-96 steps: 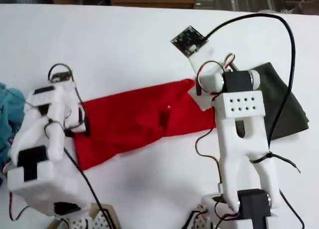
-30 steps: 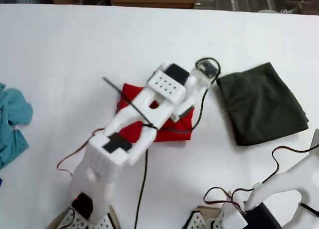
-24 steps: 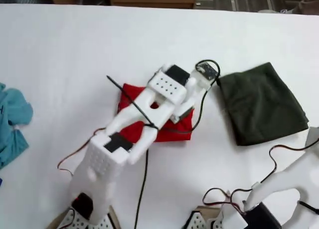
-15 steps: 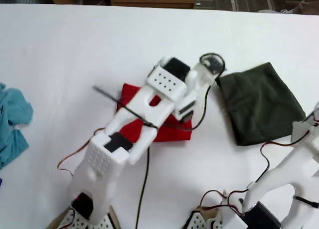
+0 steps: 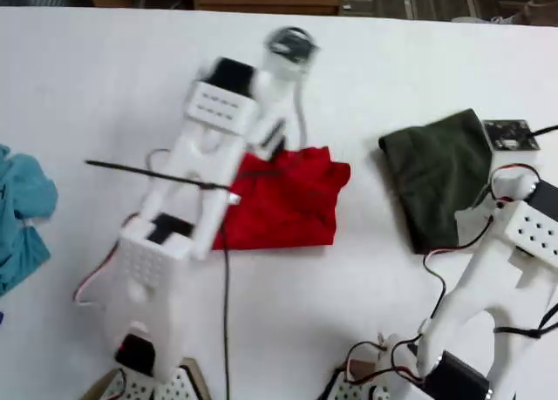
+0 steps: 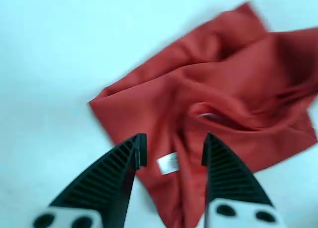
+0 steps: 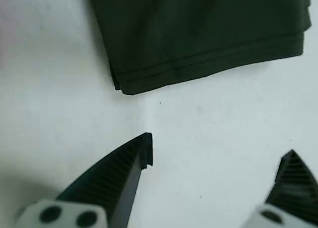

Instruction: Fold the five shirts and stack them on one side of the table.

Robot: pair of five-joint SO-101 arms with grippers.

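My left jaws: parted, empty, over crumpled red cloth shirt (image 6: pixel 208 99).
My right jaws: wide, empty, beside folded dark green cloth shirt (image 7: pixel 198 34).

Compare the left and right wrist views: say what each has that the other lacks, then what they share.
Left wrist view: a rumpled red cloth shirt with a small white label, the left gripper open over it. Right wrist view: a folded dark green cloth shirt, the right gripper open beside it. Shared: the white table surface.
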